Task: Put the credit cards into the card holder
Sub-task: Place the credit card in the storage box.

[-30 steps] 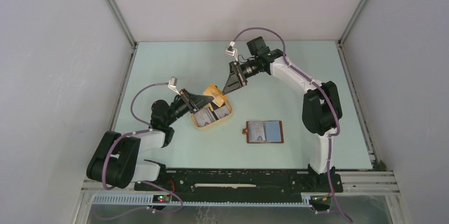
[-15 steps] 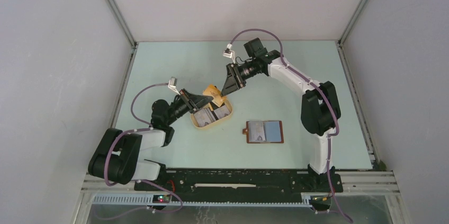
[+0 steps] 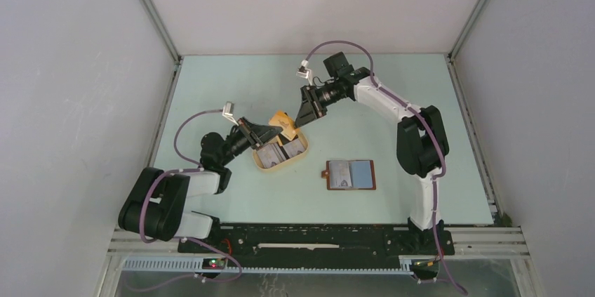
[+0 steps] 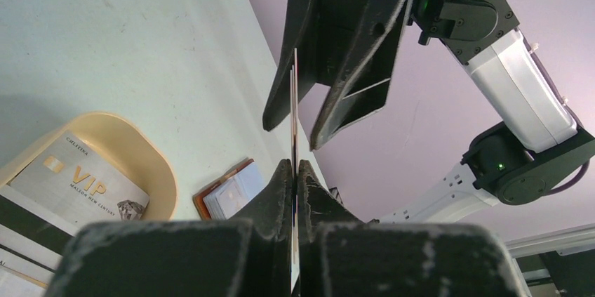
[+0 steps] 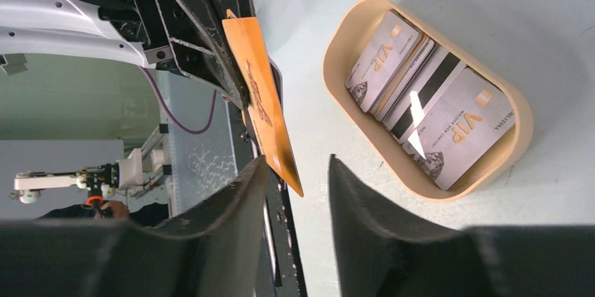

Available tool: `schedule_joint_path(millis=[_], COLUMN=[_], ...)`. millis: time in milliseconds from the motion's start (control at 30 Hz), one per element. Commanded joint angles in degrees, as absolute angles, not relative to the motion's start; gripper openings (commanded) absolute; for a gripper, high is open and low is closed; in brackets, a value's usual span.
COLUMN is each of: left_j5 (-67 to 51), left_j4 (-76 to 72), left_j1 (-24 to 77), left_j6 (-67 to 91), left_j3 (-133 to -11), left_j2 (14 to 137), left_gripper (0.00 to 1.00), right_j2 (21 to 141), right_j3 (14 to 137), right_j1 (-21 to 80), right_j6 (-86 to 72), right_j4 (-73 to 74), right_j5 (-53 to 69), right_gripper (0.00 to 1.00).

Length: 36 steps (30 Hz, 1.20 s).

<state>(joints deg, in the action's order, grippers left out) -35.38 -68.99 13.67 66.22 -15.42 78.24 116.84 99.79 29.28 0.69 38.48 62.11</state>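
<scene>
Orange and thin, one of the credit cards, the orange card (image 3: 282, 119), hangs in the air over the far end of the cream tray (image 3: 261, 163). Its long axis runs from the left claw (image 3: 273, 130) up and away toward the right claw (image 3: 303, 116). In the left wrist view it shows edge-on as a fine upright line (image 4: 294, 111). Dark marks run along its face (image 5: 265, 100), too small to read.

The left claw (image 4: 295, 170) is pressed together on the near end of the orange card. The right claw (image 5: 298, 163) is spread, and the card's free end lies between its fingers (image 5: 231, 206), closer to one of them; contact cannot be told.

More cards (image 5: 421, 100) lie stacked flat in the tray (image 5: 335, 51), two whitish ones printed "VIP" in gold, a dark-striped one between them.

The card holder (image 3: 351, 175) lies open on the table (image 3: 231, 86), pockets up, long axis left to right, well apart from both claws.
</scene>
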Motion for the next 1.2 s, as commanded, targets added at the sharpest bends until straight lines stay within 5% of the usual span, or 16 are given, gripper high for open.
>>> schedule_joint_path(millis=[0, 433, 1000, 1167], left_j5=[-36.6, -36.1, -39.3, -38.8], left_j4=[-72.4, -72.4, -75.1, -75.6], left_j1=[13.0, 12.4, 9.0, 8.9], left_j6=[66.6, 65.7, 58.7, 57.9], left_j3=[-13.7, -14.0, -18.7, -18.4], left_j2=[78.7, 81.0, 98.1, 101.5], left_gripper=[0.0, 0.0, 0.01, 0.11], right_j2=[117.5, 117.2, 133.7, 135.5], right_j3=[101.2, 101.1, 111.5, 111.7], right_j1=[30.2, 30.5, 31.1, 31.2], right_j6=[1.0, 1.1, 2.4, 2.6], right_j4=[38.8, 38.5, 41.6, 41.6], right_j5=[63.6, 65.4, 61.1, 61.8], right_gripper=[0.4, 0.0, 0.0, 0.0])
